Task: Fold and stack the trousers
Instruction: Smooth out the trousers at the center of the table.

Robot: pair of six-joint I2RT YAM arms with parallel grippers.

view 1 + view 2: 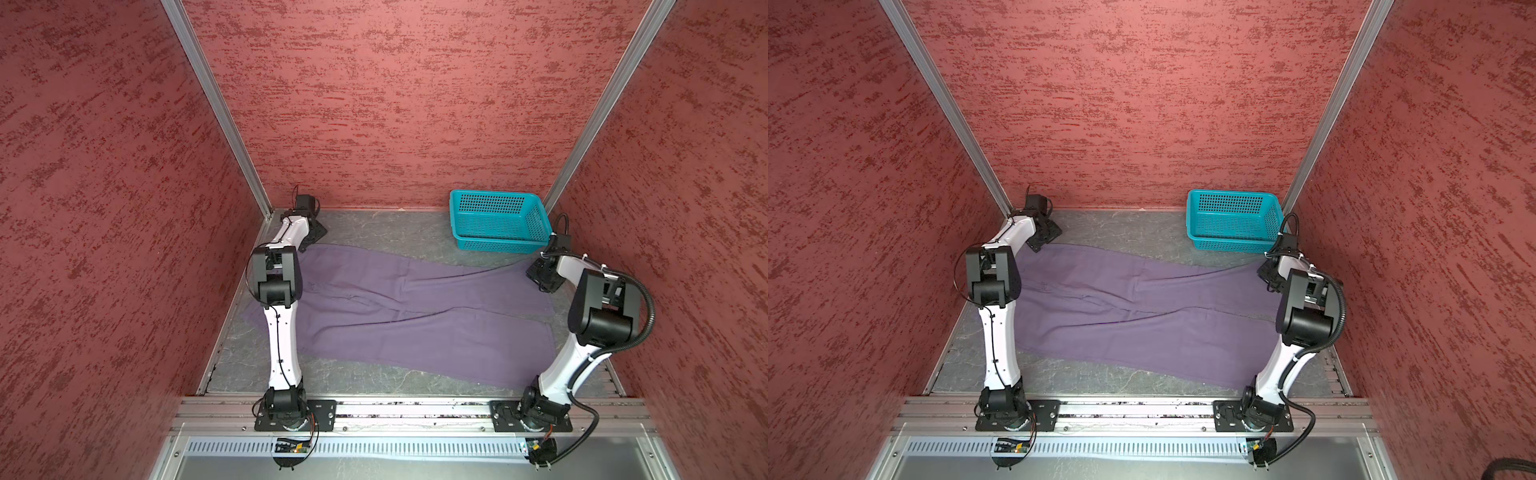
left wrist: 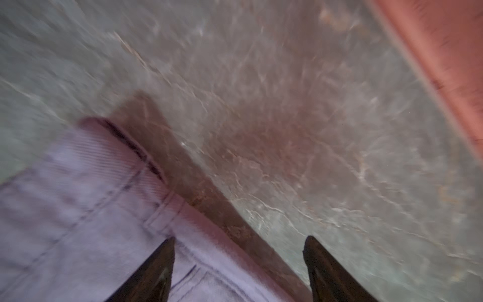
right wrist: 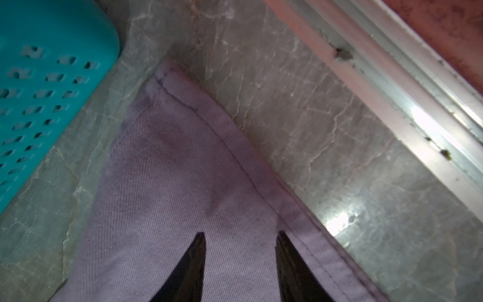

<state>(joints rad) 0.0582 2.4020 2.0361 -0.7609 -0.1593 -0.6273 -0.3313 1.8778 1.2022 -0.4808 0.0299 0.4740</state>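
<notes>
Trousers (image 1: 415, 316) flat on table (image 1: 374, 232); L tool (image 2: 241, 238) apart over waistband (image 2: 125, 162), R tool (image 3: 240, 233) apart over hem (image 3: 235, 146)

Mottled red textured walls (image 1: 374, 104) with aluminium corner posts (image 1: 217, 104) around a grey, white-veined marbled table (image 1: 374, 232).

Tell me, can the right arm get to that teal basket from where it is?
Probably yes: the right gripper is over the hem of the trousers, just beside the teal basket, with only a strip of table between.
</notes>
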